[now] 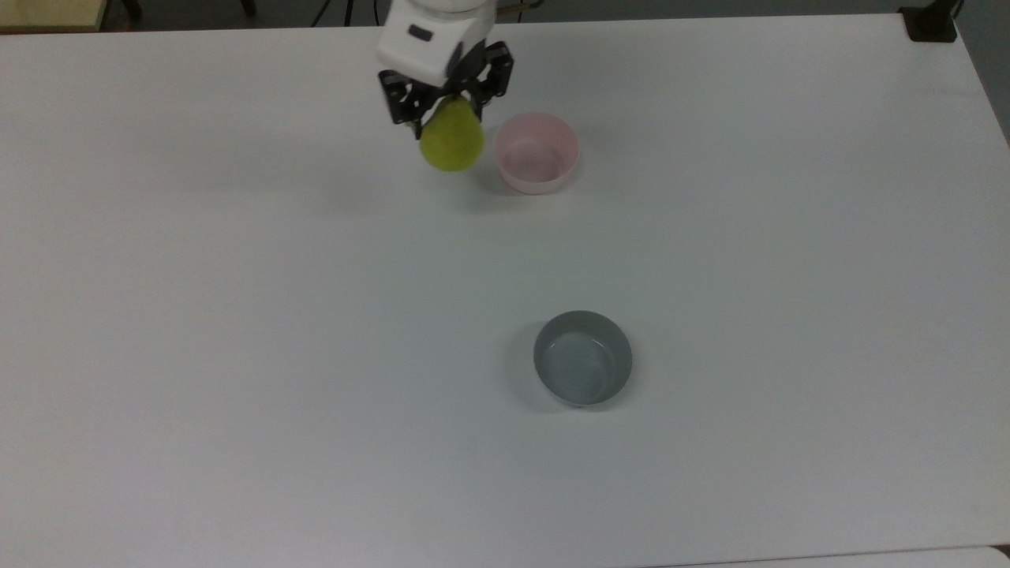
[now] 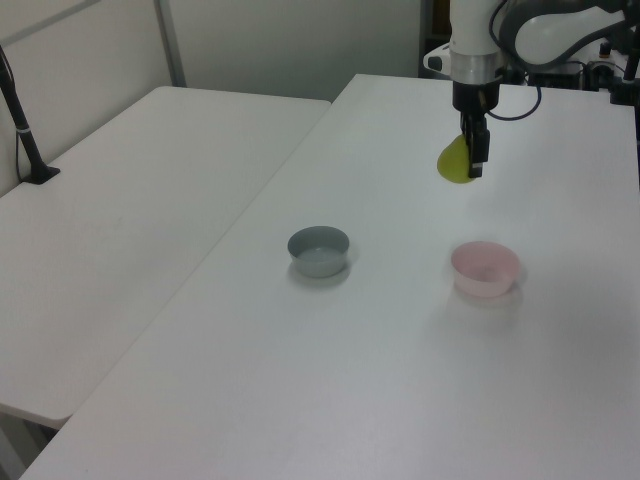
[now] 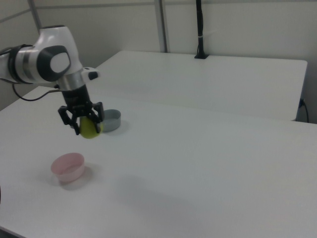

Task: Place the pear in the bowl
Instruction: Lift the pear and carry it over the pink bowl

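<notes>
The yellow-green pear (image 1: pixel 450 142) hangs in the air, its wide body clamped by my gripper (image 1: pixel 447 106), which is shut on it. In the top view the pear is just left of the pale pink bowl (image 1: pixel 536 152), well above the table. In the left view the pear (image 2: pixel 455 165) hangs from the gripper (image 2: pixel 474 160) above and behind the pink bowl (image 2: pixel 485 268). In the right view the pear (image 3: pixel 89 128) and gripper (image 3: pixel 82 120) are high above the bowl (image 3: pixel 68 166), slightly to its right.
A grey bowl (image 1: pixel 583 357) stands on the white table (image 1: pixel 237 355) nearer the front in the top view, also seen as the grey bowl (image 2: pixel 319 250) in the left view. A second white table (image 2: pixel 120 230) adjoins. A black post (image 2: pixel 22 120) stands on it.
</notes>
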